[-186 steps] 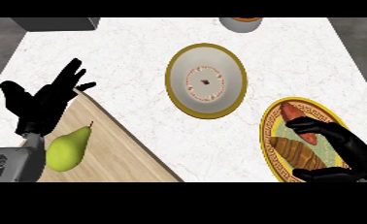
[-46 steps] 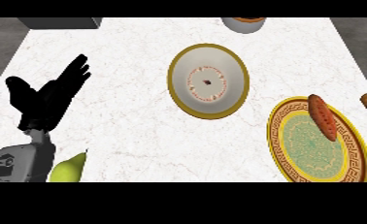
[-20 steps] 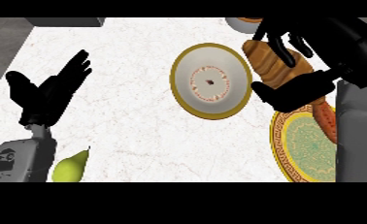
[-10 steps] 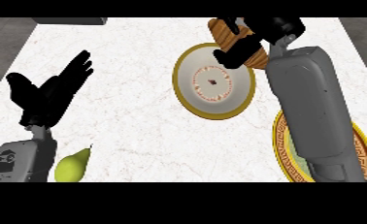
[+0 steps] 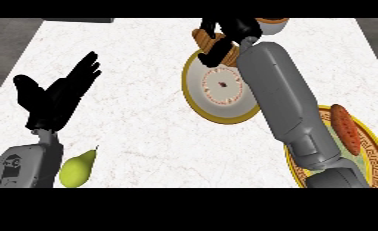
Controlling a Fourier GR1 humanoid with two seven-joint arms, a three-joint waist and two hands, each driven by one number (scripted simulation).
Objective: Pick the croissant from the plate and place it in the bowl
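My right hand (image 5: 232, 29) is curled round a brown croissant (image 5: 212, 49) and holds it over the far rim of the gold-rimmed white bowl (image 5: 198, 95). My right forearm crosses the bowl's right side and hides part of it. At the right edge lies the yellow plate (image 5: 363, 130) with a green centre, and a reddish oblong food piece (image 5: 345, 126) lies on it. My left hand (image 5: 55, 97) rests open at the left, fingers up, away from everything.
A green pear (image 5: 77, 169) lies near the lower left beside my left forearm. A small round container (image 5: 273, 24) stands at the counter's far edge, just right of my right hand. White marble counter spreads between the bowl and my left hand.
My right hand has carried the croissant from the plate leftward and farther away, up to the bowl's far rim. The left hand has hardly moved.
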